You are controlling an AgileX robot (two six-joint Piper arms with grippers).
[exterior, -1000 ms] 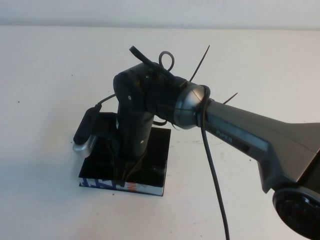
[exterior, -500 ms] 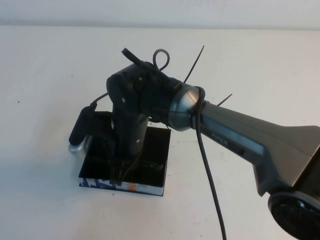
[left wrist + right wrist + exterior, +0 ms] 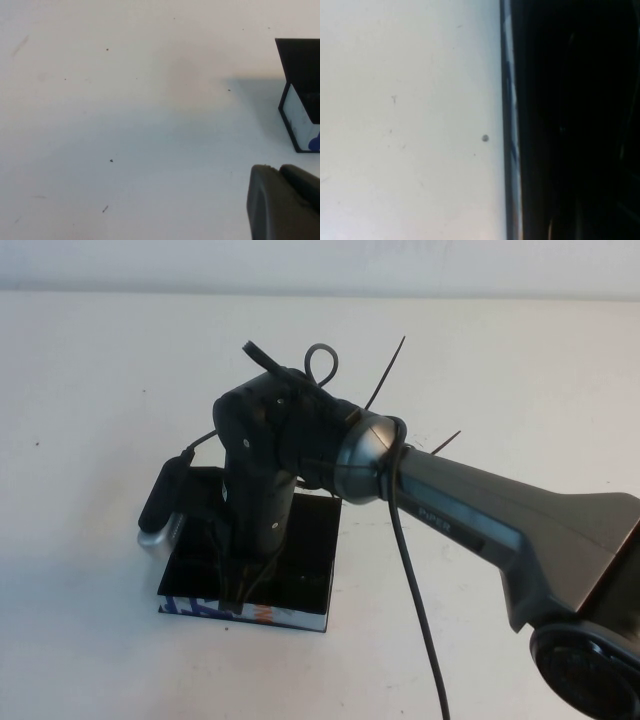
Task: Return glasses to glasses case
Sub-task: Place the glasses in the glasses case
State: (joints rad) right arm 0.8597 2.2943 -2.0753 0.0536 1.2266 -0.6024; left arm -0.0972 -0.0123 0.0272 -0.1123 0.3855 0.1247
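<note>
Fingers of the right gripper show below its wrist over the open glasses case, nearly shut. Thin dark glasses arms barely show there. Only a dark corner of the left gripper shows, near the case.
</note>
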